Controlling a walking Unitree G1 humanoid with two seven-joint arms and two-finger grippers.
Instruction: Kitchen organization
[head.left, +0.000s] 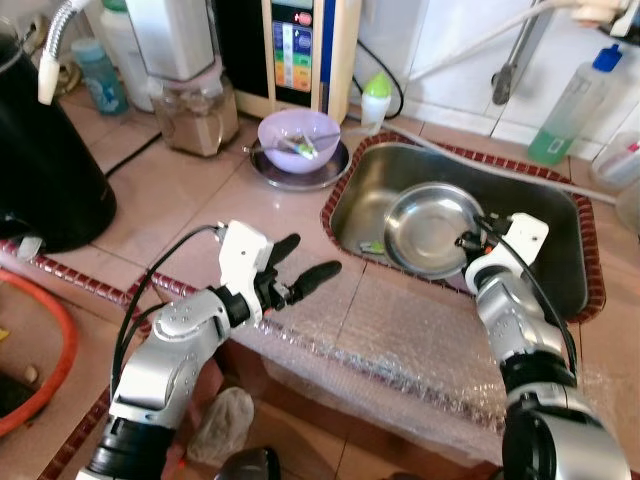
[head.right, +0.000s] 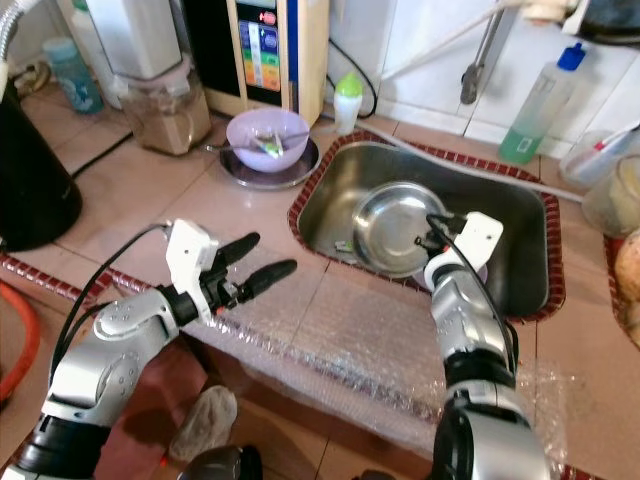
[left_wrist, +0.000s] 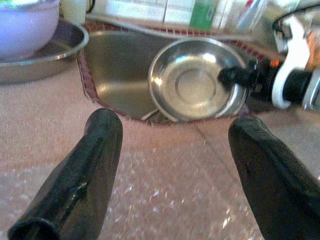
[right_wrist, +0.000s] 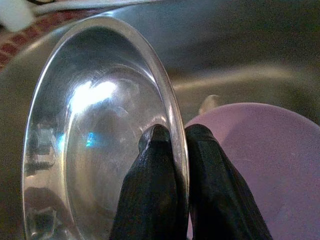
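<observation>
the right gripper (right_wrist: 172, 137) reaches down into the steel sink (head.left: 365, 185) and pinches the rim of a steel bowl (head.left: 425, 228), one black finger (right_wrist: 150, 190) inside the rim and the other outside, the two closed tight on the thin metal edge. the bowl is tilted, its hollow facing toward the near-left corner of the sink, its lower edge down by the sink's near wall; the gripper has it by the edge on the robot's right. just beside the held rim, on the outer finger's side, lies a lilac plastic dish (right_wrist: 260, 165) in the sink, close under the bowl's edge. the left gripper (head.left: 300, 270) hovers over the pink tiled counter (head.left: 170, 190) to the left of the sink, its fingers spread wide apart and holding nothing, pointing toward the sink and the bowl across the counter edge. a sheet of bubble wrap (head.left: 400, 340) covers the counter's near edge below both arms. farther back on the counter, a lilac bowl (head.left: 298, 138) sits in a shallow steel plate (head.left: 335, 170), near the sink's far-left corner, with a small green-capped bottle (head.left: 375, 100) just beside it. a green soap bottle (head.left: 570, 110) stands behind the sink on the right.
</observation>
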